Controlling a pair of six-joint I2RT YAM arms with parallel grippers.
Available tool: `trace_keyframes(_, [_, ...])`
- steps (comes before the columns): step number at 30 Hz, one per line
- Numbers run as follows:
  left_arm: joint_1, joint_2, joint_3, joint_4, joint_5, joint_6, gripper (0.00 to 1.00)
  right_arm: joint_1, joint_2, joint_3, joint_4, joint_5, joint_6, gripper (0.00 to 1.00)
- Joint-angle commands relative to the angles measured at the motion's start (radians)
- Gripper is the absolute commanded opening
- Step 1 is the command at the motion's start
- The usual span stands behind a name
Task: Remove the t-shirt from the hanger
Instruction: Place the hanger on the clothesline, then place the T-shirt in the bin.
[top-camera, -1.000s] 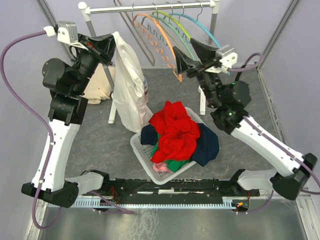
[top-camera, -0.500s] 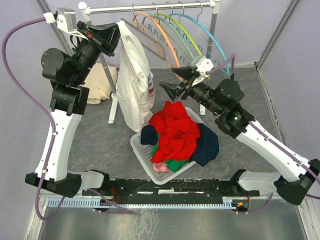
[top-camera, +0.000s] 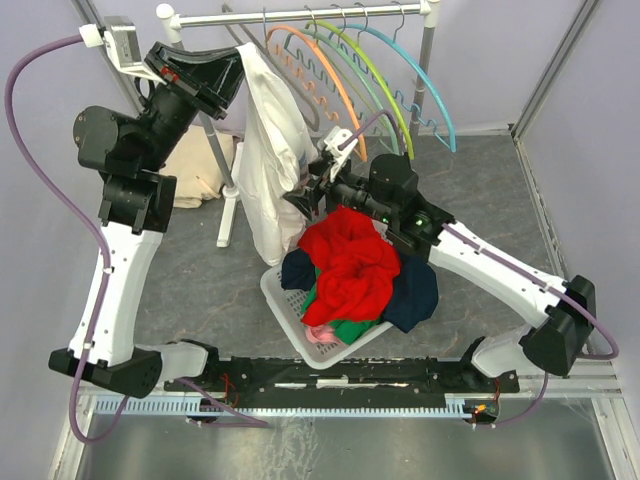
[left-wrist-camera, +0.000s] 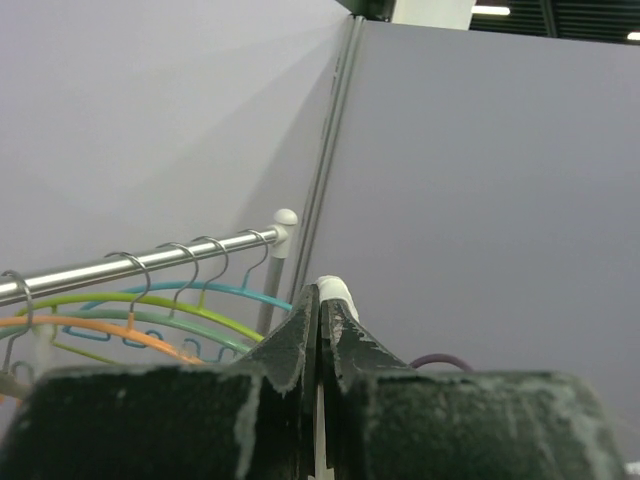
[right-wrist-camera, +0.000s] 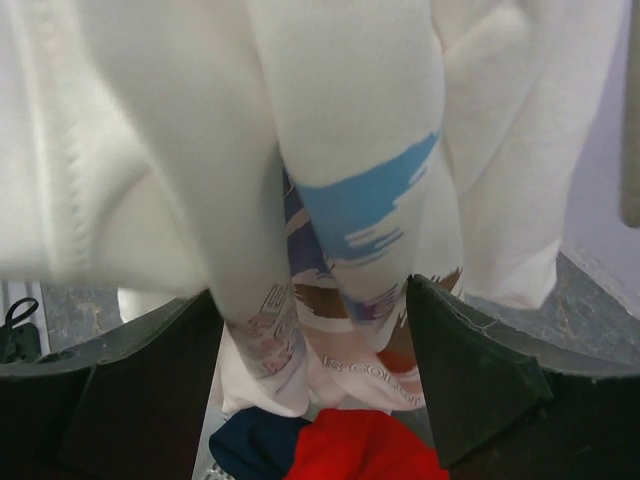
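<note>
The white t-shirt (top-camera: 268, 140) hangs in the upper left of the overhead view, just left of centre. Its top is pinched by the left claw (top-camera: 232, 75) and its folds drop towards the grey desk (top-camera: 200, 290). In the left wrist view that claw (left-wrist-camera: 320, 300) is closed tight, with only a small rounded white tip showing between its fingertips. I cannot tell whether this is cloth or a hanger under the cloth. Behind it run the silver rail (left-wrist-camera: 130, 265) and the hooks of the coloured hangers, including a blue one (left-wrist-camera: 230, 290) and an orange one (left-wrist-camera: 100, 330). In the overhead view the rail (top-camera: 300, 15) crosses the top of the frame, and the orange hanger (top-camera: 333, 80) and the blue hanger (top-camera: 430, 90) arc down to the right of the t-shirt. The right claw (top-camera: 303, 192) reaches in from the right to the lower edge of the shirt, near the middle of the frame. The right wrist view shows the claw (right-wrist-camera: 310, 295) spread wide, one dark finger (right-wrist-camera: 150, 400) at lower left and the other at lower right. The shirt's hanging folds (right-wrist-camera: 330, 120), printed in blue and brown, come down between them, and neither finger is closed on the cloth. Below the shirt stands a white basket (top-camera: 275, 295) heaped with clothes, a red garment (top-camera: 345, 260) on top and a navy one (top-camera: 415, 290) at its right. A beige cloth (top-camera: 195, 165) lies at the left, behind the left arm.
</note>
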Motion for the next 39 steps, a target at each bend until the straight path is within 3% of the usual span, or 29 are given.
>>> trace_keyframes(1, [-0.006,-0.066,-0.028,0.123,0.055,-0.103,0.03,0.019,0.034,0.071,0.079,0.017,0.011,0.8])
trace_keyframes(3, [-0.005,-0.083,-0.038,0.126,0.055,-0.109,0.03,0.023,0.044,0.067,0.111,0.03,0.022,0.74])
trace_keyframes(5, [-0.004,-0.098,-0.043,0.124,0.052,-0.111,0.03,0.024,0.039,0.044,0.15,0.05,0.033,0.57])
trace_keyframes(7, [-0.004,-0.112,-0.047,0.118,0.041,-0.107,0.03,0.025,0.018,0.006,0.192,0.077,0.041,0.24])
trace_keyframes(8, [-0.004,-0.118,-0.05,0.113,0.033,-0.101,0.03,0.025,0.005,-0.012,0.209,0.092,0.045,0.13])
trace_keyframes(11, [-0.005,-0.132,-0.054,0.061,-0.017,-0.058,0.03,0.025,-0.051,-0.067,0.229,0.12,0.045,0.03])
trace_keyframes(16, [-0.004,-0.18,-0.097,-0.058,-0.167,0.053,0.03,0.025,-0.181,-0.138,0.18,0.166,0.029,0.02])
trace_keyframes(21, [-0.004,-0.278,-0.261,-0.064,-0.289,0.062,0.03,0.025,-0.333,-0.174,0.162,0.22,0.022,0.02])
trace_keyframes(25, [-0.005,-0.333,-0.361,-0.064,-0.274,0.023,0.03,0.025,-0.433,-0.158,0.155,0.229,0.014,0.02])
trace_keyframes(31, [-0.005,-0.383,-0.498,-0.049,-0.12,-0.063,0.03,0.025,-0.52,-0.105,0.135,0.223,0.024,0.02])
trace_keyframes(39, [-0.005,-0.514,-0.751,-0.07,-0.16,-0.107,0.03,0.025,-0.614,-0.118,0.127,0.188,0.092,0.02])
